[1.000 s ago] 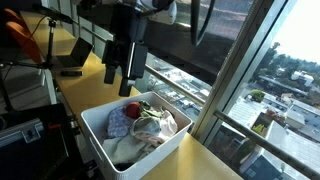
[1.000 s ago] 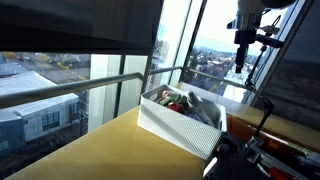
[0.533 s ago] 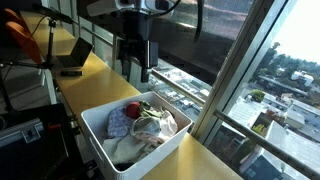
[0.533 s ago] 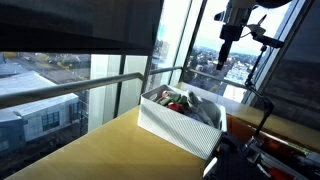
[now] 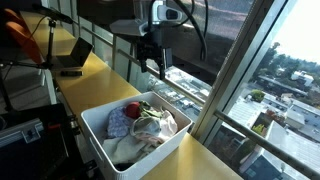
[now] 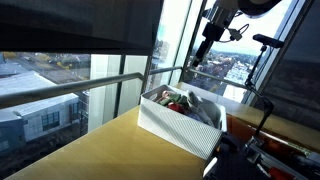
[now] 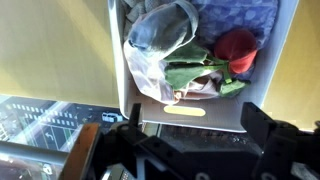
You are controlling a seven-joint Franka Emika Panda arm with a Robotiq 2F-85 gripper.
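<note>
Exterior views | gripper (image 5: pixel 152 66) wide, shifted sideways | bin (image 5: pixel 98 148) unmoved

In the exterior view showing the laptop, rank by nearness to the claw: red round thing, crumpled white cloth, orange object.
From the gripper:
1. Red round thing, far half of white bin.
2. Crumpled white cloth, bin's near end.
3. Orange object, far left background.

No text, label, brand or number can be read in any view. In the wrist view, the pale oval in the wall of the bin (image 7: pixel 117 60) just ahead of the pincer (image 7: pixel 192 138) is a handle hole, and it carries no print.
</note>
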